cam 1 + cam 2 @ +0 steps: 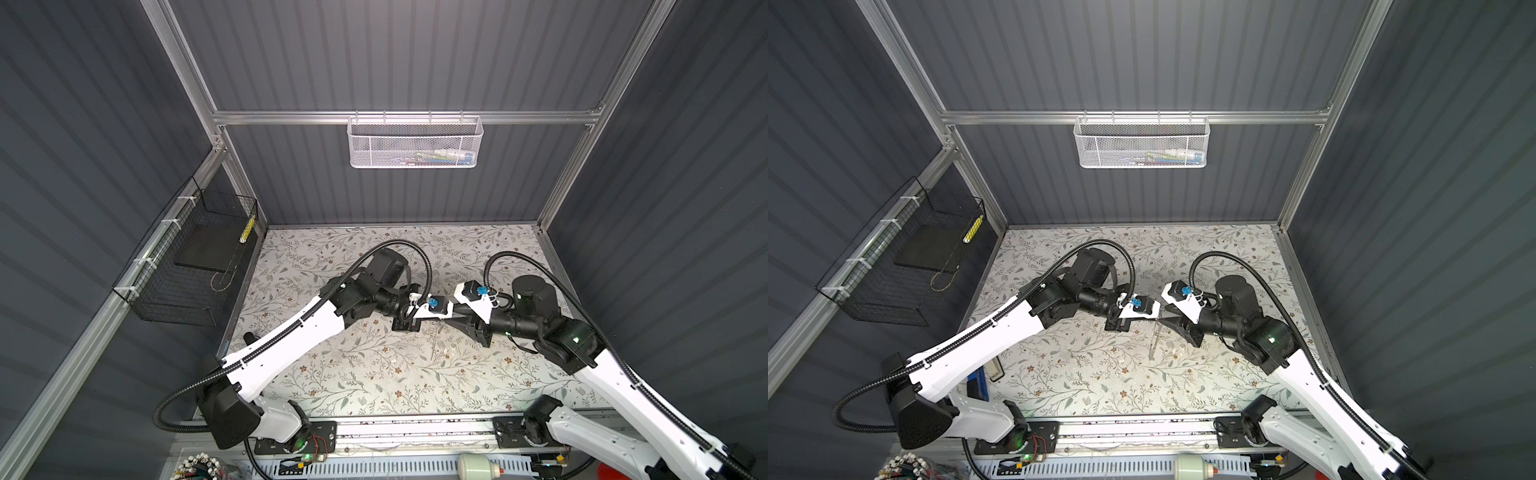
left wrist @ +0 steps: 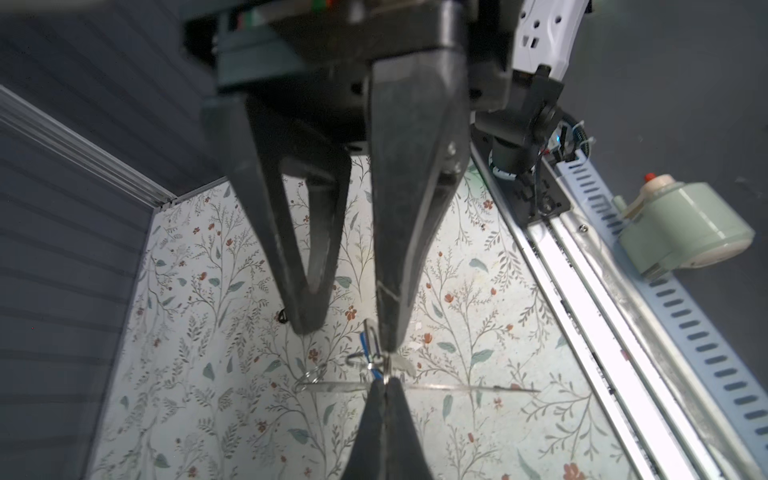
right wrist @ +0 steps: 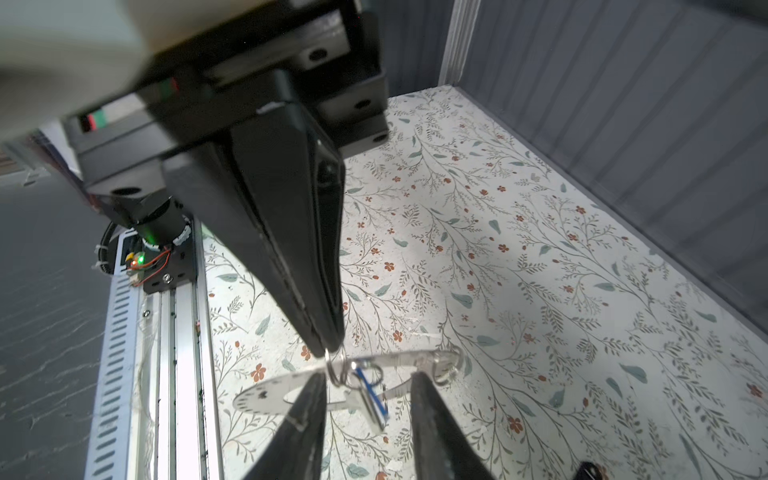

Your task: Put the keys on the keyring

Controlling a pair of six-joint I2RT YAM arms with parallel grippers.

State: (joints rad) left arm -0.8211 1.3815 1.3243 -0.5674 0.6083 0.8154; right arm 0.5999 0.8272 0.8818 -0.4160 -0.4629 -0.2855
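Above the middle of the floral mat, my left gripper (image 1: 443,322) (image 3: 330,351) is shut on a thin wire keyring (image 3: 332,368), its tips (image 2: 384,380) pressed together. From the keyring hang a small blue tag (image 3: 372,395), a tiny silver key (image 3: 351,401) and a long loop of flat grey strap (image 3: 266,397) (image 1: 1154,340) with a second ring (image 3: 446,368) at its far end. My right gripper (image 3: 368,376) (image 2: 347,338) is open. Its fingers stand either side of the tag and key and touch neither. In both top views the two grippers meet tip to tip.
A white mesh basket (image 1: 415,143) hangs on the back wall and a black wire basket (image 1: 187,266) on the left wall. The aluminium rail (image 1: 415,428) runs along the front edge, with a pale green can (image 2: 685,224) beyond it. A small dark object (image 2: 282,318) lies on the mat.
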